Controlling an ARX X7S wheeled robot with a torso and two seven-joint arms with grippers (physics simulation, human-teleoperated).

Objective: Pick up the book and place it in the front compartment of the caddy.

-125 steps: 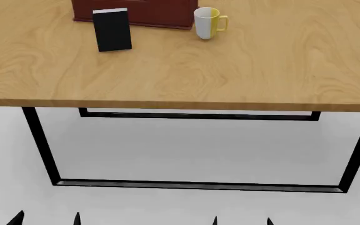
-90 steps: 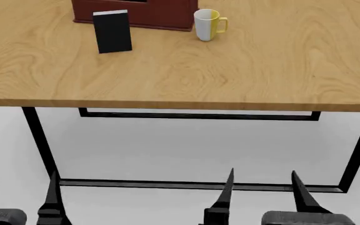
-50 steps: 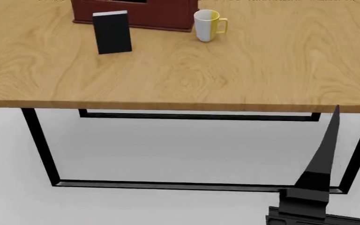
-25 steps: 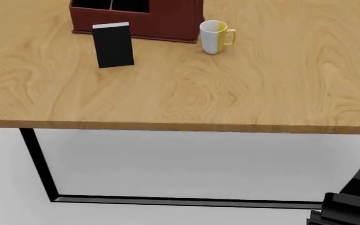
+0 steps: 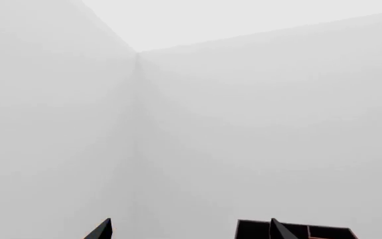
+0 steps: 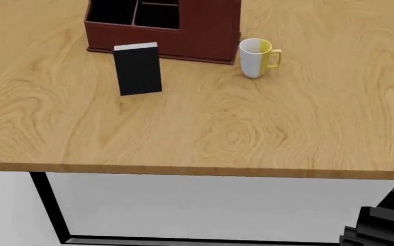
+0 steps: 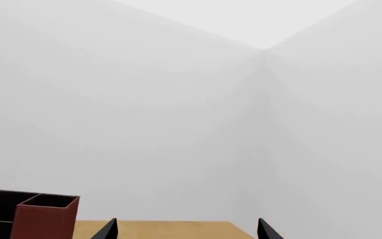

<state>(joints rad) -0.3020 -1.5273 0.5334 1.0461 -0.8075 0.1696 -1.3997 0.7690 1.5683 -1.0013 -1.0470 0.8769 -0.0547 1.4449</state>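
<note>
The thin black book [image 6: 137, 69] with a white top edge stands upright on the wooden table [image 6: 197, 128], just in front of the dark red-brown caddy [image 6: 207, 31]. The caddy's black compartments show at the top of the head view. The caddy also shows in the right wrist view [image 7: 42, 219] and in the left wrist view [image 5: 310, 231]. My left gripper [image 5: 189, 231] is open and empty, with only its fingertips showing. My right gripper [image 7: 185, 230] is open and empty, aimed over the table. Part of my right arm [image 6: 385, 225] shows at the head view's lower right, below the table's front edge.
A white-and-yellow mug [image 6: 258, 58] stands to the right of the caddy, handle to the right. The table's black metal leg [image 6: 50, 205] shows under its front left. White walls fill both wrist views.
The head view has risen and moved closer, so the table, the book and the caddy sit lower and larger in it. Both grippers rose into view, then left the head view; only part of the right arm remains.
</note>
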